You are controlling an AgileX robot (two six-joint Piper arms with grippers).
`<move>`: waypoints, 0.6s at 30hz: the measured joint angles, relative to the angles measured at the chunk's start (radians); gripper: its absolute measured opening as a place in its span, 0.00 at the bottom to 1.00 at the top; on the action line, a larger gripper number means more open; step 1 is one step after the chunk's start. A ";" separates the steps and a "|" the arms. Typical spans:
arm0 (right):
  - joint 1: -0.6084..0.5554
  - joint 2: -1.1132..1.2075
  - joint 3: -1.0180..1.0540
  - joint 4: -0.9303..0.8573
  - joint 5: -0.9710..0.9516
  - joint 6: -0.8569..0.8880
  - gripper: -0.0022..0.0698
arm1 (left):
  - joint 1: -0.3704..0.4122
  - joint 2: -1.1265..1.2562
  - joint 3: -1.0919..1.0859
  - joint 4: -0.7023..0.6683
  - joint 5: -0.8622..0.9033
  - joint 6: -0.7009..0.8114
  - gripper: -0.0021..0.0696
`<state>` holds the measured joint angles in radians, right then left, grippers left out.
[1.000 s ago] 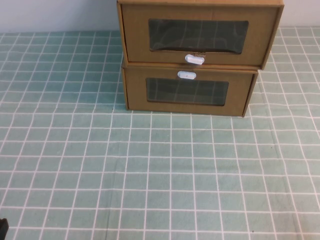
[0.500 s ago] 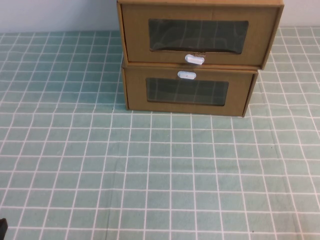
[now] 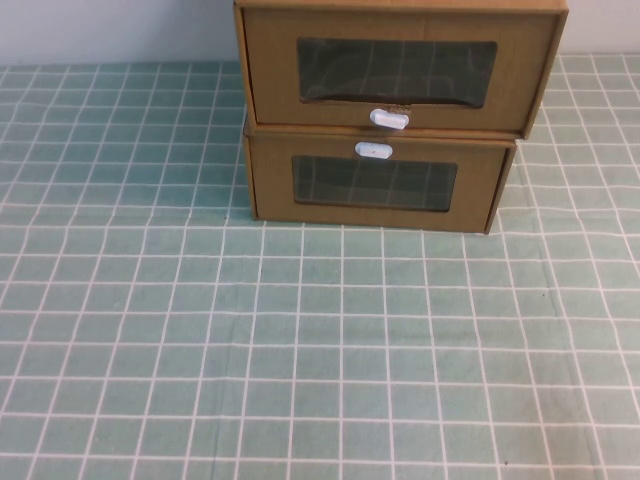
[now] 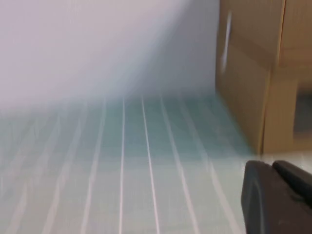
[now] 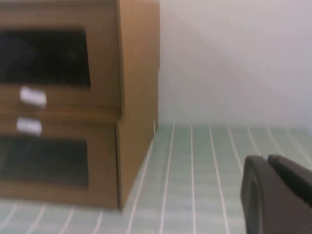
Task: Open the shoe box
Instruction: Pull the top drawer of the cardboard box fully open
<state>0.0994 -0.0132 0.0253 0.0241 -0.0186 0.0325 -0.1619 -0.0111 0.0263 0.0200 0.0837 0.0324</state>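
Observation:
Two brown cardboard shoe boxes stand stacked at the table's far side. The upper box (image 3: 400,65) and the lower box (image 3: 375,185) each have a dark window and a white handle (image 3: 389,118) (image 3: 373,150); both drawers sit shut. Neither gripper shows in the high view. In the left wrist view my left gripper (image 4: 273,168) is shut on nothing, well short of the stack's left corner (image 4: 248,73). In the right wrist view my right gripper (image 5: 267,160) is shut and empty, off the stack's right corner (image 5: 139,97), with both handles (image 5: 33,97) (image 5: 29,126) in sight.
A green cloth with a white grid (image 3: 320,340) covers the table. A pale wall (image 3: 110,30) rises right behind the boxes.
A dark bit of the left arm at the lower left corner of the high view has slipped out of sight. The boxes have not moved.

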 joint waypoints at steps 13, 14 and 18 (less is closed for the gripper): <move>0.000 -0.002 0.000 0.000 -0.594 0.000 0.01 | 0.000 0.000 0.000 0.000 -0.729 0.000 0.02; 0.000 -0.002 0.000 0.000 -0.616 0.000 0.01 | 0.000 0.000 0.000 -0.002 -0.739 0.000 0.02; 0.000 -0.002 0.000 0.029 -0.792 0.036 0.01 | 0.000 0.000 0.000 -0.034 -0.861 -0.021 0.02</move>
<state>0.0994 -0.0149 0.0253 0.0529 -0.8108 0.0681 -0.1619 -0.0111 0.0263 -0.0145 -0.7773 0.0111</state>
